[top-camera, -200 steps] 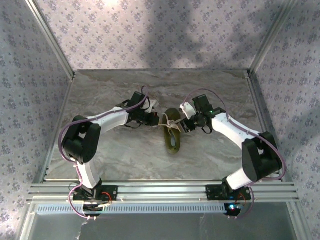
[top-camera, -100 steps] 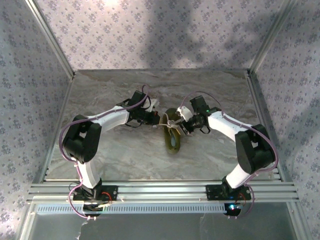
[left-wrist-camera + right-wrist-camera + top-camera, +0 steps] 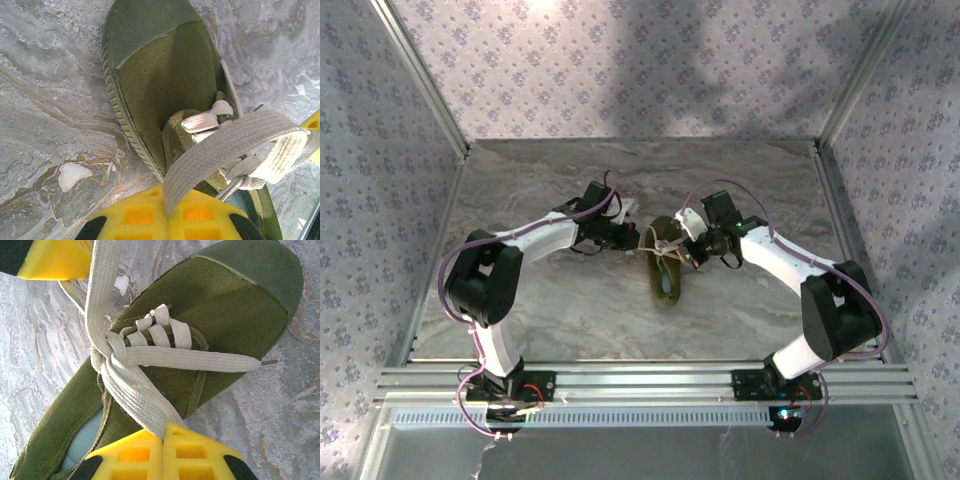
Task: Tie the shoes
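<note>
You're pinching white lace point(image 3: 132, 392) both sides.
Left end effector point(image 3: 167, 212) and right end effector point(image 3: 162, 452) are each clamping it over olive shoe point(image 3: 667, 285).

Left arm point(image 3: 535, 240): rising from its base, elbow bent out to the left, forearm running right toward centre. Left gripper point(image 3: 165, 197): wrist pitched down, yellow fingers point(image 3: 210, 212) pressed together, pinching a flat white lace point(image 3: 225, 142) at the seam between them. Right arm point(image 3: 780, 260): elbow bent out to the right, forearm angled left and a little away from its base. Right gripper point(image 3: 162, 432): also tipped down, yellow pads closed tight, clamped on another strand of lace. Fingertips of both near each other, apart.
</note>
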Available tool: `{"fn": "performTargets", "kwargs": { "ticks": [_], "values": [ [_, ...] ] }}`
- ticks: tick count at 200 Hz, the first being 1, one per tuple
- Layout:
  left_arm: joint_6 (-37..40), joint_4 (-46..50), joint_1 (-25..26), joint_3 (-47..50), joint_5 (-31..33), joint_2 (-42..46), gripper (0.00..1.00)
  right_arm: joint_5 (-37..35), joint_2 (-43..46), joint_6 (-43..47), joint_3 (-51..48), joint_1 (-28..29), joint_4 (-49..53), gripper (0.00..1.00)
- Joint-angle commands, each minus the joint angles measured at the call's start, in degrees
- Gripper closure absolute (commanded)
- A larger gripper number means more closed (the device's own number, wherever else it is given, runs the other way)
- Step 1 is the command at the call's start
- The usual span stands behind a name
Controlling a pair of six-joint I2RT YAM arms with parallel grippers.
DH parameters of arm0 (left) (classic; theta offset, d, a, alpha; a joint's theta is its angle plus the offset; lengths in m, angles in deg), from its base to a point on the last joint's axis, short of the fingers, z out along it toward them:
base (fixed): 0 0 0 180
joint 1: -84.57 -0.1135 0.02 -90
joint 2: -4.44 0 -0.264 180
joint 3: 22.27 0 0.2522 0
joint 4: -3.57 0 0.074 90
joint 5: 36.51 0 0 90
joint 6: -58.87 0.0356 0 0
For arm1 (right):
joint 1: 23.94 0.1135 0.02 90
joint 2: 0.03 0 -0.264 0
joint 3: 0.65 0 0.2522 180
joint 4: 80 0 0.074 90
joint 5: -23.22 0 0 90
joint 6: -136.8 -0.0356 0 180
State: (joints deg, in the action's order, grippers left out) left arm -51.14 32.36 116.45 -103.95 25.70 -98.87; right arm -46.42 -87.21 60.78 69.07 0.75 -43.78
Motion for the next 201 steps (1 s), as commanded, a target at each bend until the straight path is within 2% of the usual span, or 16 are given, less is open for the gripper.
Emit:
{"fn": "performTargets", "kwargs": {
  "ticks": [1,68,95,120,171,201],
  "values": [
    [-0.1,0.6,-0.5,-0.5,-0.6,0.5,1.00,-1.3,2.1,-0.9,-0.4,0.5,0.4,1.00],
    [-1.3,1.4,-2.1,0.9,2.6,1.2,1.00,-9.6,3.2,-6.2,-0.9,0.0,-0.4,1.00],
    [-1.0,1.5,-2.4,1.6,2.4,1.6,1.00,-10.1,3.1,-7.2,-1.0,-0.2,-0.5,1.00],
    [-1.0,1.8,-2.5,2.2,3.5,2.0,1.00,-15.1,2.2,-11.2,-0.1,-1.1,0.5,1.00],
    [0.8,5.6,-2.5,3.2,10.9,2.6,1.00,-21.0,2.4,-16.8,-0.3,-3.7,2.2,1.00],
    [2.5,8.7,-2.5,3.5,15.5,2.6,1.00,-21.9,2.4,-19.0,-0.3,-5.7,3.1,1.00]
  ]
}}
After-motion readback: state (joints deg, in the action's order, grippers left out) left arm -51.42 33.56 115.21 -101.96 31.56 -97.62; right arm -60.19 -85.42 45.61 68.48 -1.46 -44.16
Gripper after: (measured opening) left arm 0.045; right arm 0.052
